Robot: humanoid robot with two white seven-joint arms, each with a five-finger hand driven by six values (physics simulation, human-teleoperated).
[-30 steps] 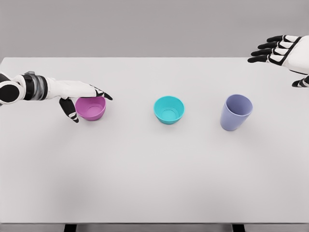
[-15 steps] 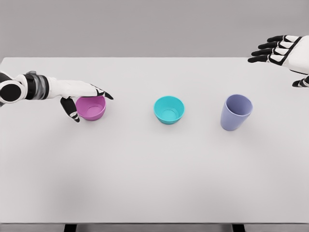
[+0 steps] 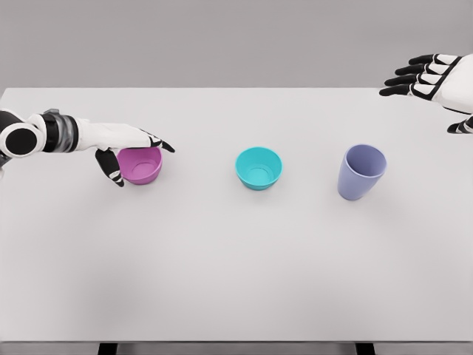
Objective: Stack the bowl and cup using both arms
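Camera: we have one view only, from the robot's head, looking steeply down and forward over the flat white rectangular table [image 3: 236, 281]. Middle distance; near and far edges both show, plain grey wall beyond.

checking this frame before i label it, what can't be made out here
All in the head view:
- Whether the left robot hand actually grips the pink bowl: its fingers cover the bowl's far rim and the contact is hidden.
- The right robot hand: the picture's right edge cuts off its wrist and arm.
- The outer far sides of the teal bowl and purple cup, which face away.
- The table legs, cut off by the bottom edge.
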